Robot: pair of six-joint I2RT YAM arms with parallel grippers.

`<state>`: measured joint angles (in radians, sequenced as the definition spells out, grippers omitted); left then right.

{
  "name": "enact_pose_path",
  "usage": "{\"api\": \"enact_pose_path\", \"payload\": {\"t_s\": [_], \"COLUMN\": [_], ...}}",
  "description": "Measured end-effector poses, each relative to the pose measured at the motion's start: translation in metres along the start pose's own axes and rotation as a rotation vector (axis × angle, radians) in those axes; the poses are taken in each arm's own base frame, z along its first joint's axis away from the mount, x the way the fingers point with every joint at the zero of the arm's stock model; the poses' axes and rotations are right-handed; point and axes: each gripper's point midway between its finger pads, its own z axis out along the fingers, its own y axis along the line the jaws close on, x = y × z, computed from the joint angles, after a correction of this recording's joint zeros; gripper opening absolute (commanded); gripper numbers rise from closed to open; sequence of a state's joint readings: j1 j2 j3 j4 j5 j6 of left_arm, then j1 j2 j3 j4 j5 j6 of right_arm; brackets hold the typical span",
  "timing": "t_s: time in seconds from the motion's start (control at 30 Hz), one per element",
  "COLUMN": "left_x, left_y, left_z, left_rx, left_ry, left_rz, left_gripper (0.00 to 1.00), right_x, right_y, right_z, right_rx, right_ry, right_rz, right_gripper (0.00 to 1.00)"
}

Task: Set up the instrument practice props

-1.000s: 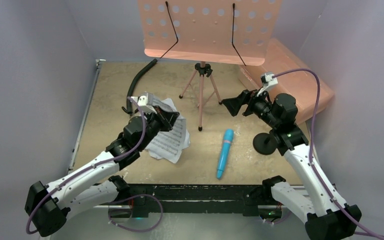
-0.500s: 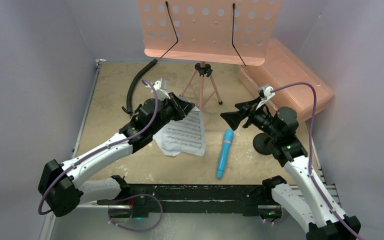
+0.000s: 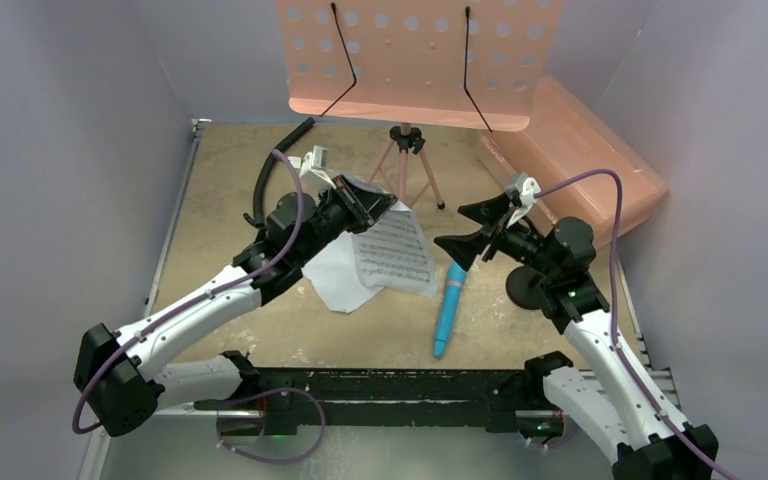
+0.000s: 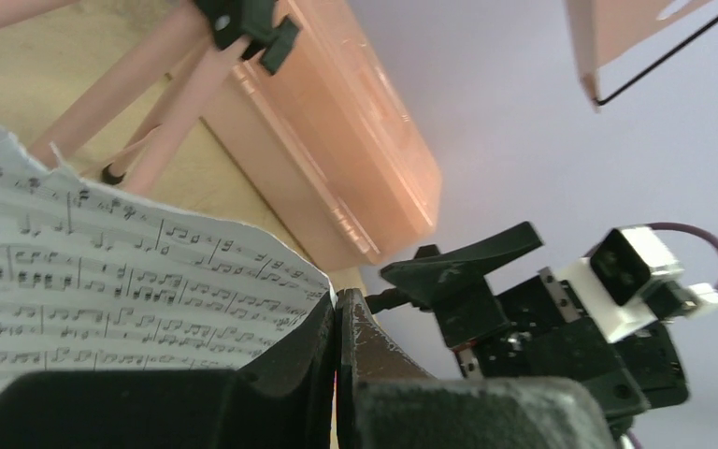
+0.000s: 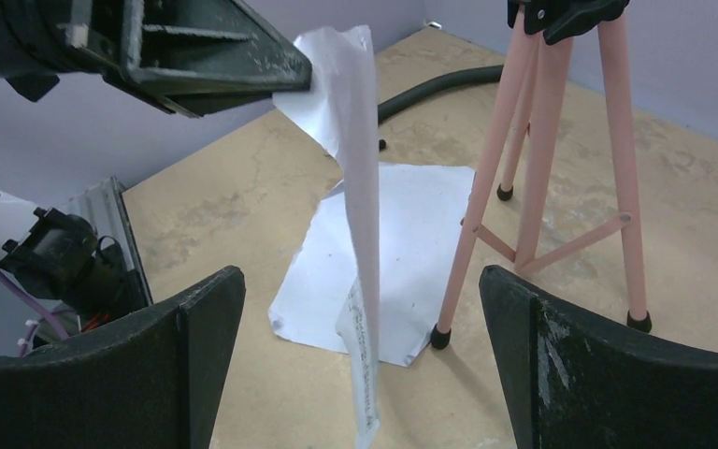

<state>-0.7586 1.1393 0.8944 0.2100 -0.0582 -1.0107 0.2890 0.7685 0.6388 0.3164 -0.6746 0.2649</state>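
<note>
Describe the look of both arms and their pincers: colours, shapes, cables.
Both the left arm and right arm have white link shells with black joints. A purple cable loops along each. The left pincer and right pincer have broad, wedge-shaped black fingers beneath small white camera blocks.

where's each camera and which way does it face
Top external: above, behind the bases, looking down on the tan table; both arms show.
Left wrist: on the left gripper, facing the right gripper; its shut fingers pinch the white printed sheet-music page.
Right wrist: faces the left gripper between its open fingers.
All three share that page.
</note>
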Motion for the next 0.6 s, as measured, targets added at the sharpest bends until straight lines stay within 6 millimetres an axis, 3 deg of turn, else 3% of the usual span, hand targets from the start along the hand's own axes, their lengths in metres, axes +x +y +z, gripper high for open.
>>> {"api": "enact_pose_path", "payload": {"t_s": [0.2,0.4,0.6], "left_x": [-0.007,0.002,0.007], "left_y": [-0.030,-0.029,-0.031], "left_z": [0.008,0.012,0.013], "left_rx": [0.071,0.071,0.080], "left_ry": [0.020,0.059,0.088], "left_rz": [-0.033,-0.080,-0.109], "left_gripper": [0.00,0.00,0.00], "right_x": [0.002,0.024,0.018], "right_y": [-0.006,-0.013,-0.015], "right_z": [0.012,0.028,0.042], "right_rx": [-0.019,-0.037,-0.060], "right_ry": [-0.003,0.053,0.045], "right_rz": [-0.013,0.012,-0.006], "right_gripper": [0.94,0.90,0.79]}}
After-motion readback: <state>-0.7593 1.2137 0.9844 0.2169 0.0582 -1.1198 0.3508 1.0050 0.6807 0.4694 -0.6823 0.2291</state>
